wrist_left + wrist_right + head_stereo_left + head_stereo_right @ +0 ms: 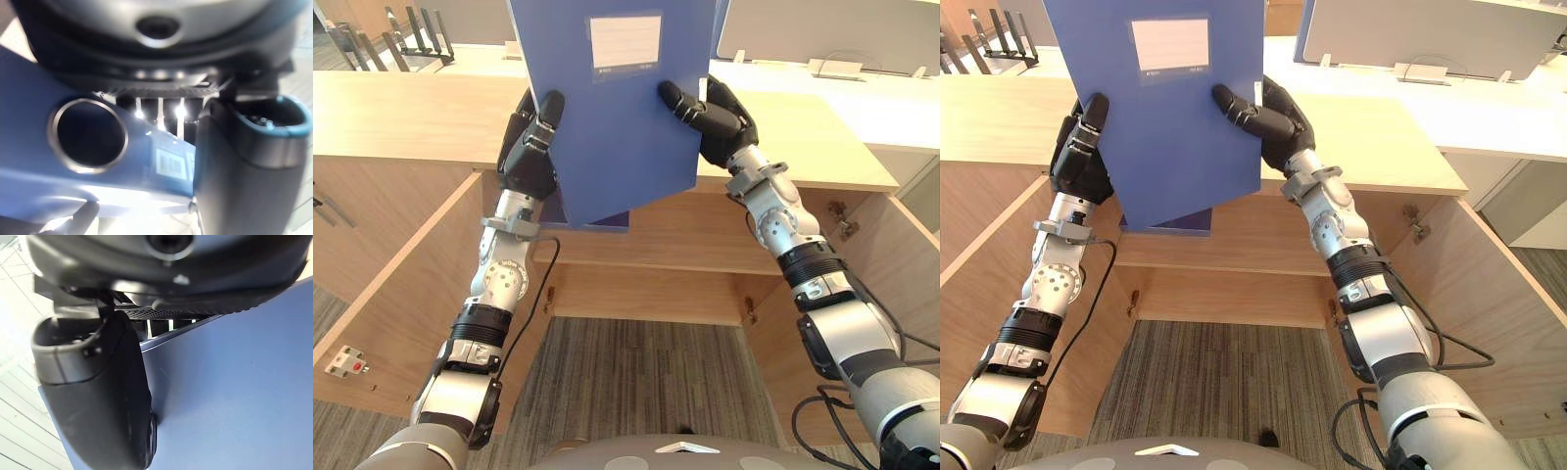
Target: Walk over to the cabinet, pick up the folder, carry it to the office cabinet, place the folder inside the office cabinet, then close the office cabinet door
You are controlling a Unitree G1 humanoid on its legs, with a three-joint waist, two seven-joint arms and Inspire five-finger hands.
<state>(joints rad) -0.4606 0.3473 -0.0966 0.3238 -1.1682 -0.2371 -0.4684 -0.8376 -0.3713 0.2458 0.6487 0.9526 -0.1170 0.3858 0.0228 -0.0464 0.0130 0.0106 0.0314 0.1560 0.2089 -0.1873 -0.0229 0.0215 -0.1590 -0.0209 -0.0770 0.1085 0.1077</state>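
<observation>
**Office cabinet** (646, 294): it stands open below the fingers, with the left door (401, 294) and right door (891, 284) swung out to either side of the arms. A shelf with another blue folder on it shows inside.

**Folder** (607, 117): it is blue and held up between the two hands, above the cabinet top and not yet inside. It sits slightly tilted, and its lower corner hangs below the fingers.

**Left hand** (530, 147): the thumb is pressed on the front face at the near edge and the fingers are curled behind, pinching the cover.

**Right hand** (715, 117): it pinches the opposite edge. The right wrist view shows the thumb flat against the blue face.

**Small items:** a white label (626, 41) sits above the fingertips. The metal-rimmed spine hole (88, 134) shows just beyond the left hand.

**Risks, as judged:**
- Both grips take the edges only, so the smooth cover may slide out while it is lowered.
- The hanging corner may catch the cabinet top's front lip.
- The tilt may jam the folder against the shelf.
- The forearms pass near both doors, and a knock could swing one into the way.
</observation>
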